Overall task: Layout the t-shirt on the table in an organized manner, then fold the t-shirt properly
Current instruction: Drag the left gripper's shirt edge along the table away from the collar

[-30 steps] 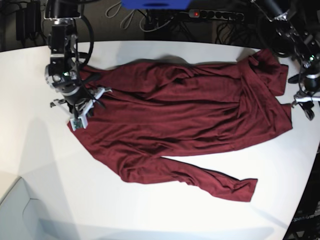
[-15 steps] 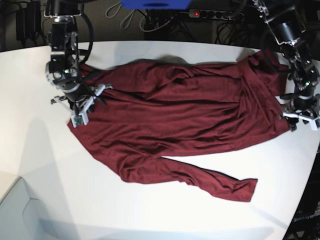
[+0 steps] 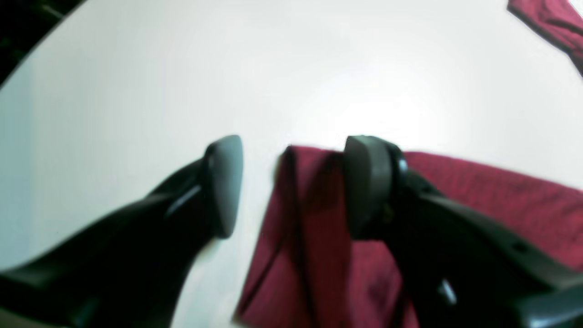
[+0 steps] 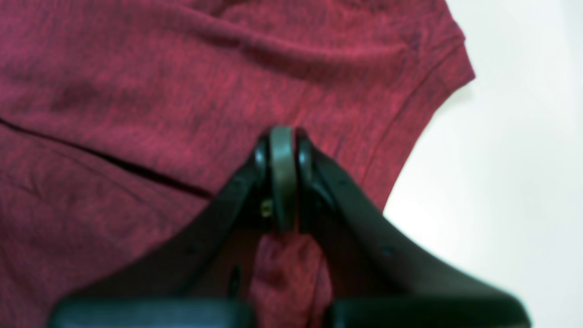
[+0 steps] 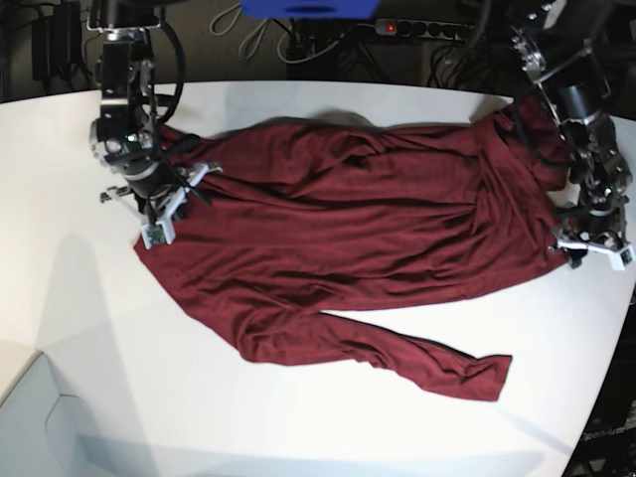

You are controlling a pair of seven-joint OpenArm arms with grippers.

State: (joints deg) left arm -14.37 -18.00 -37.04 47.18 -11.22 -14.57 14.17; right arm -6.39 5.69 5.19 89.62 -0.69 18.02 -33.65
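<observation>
The dark maroon t-shirt (image 5: 348, 229) lies spread and wrinkled across the white table (image 5: 328, 417), one long sleeve (image 5: 417, 363) trailing toward the front. My right gripper (image 5: 159, 199) stands at the shirt's left end; in the right wrist view it (image 4: 282, 136) is shut with nothing between its fingers. My left gripper (image 5: 576, 248) is at the shirt's right edge. In the left wrist view it (image 3: 295, 148) is open, and a corner of the shirt (image 3: 309, 214) lies between its fingers (image 3: 223, 182).
A power strip (image 5: 427, 28) with a red light, cables and a blue object (image 5: 308, 8) sit behind the table's far edge. The table's curved edge (image 5: 601, 397) runs down the right side. A pale box (image 5: 35, 417) sits at the lower left corner.
My left arm has come down and inward to the shirt's right edge. My right gripper has shifted slightly toward the back, still shut and empty.
</observation>
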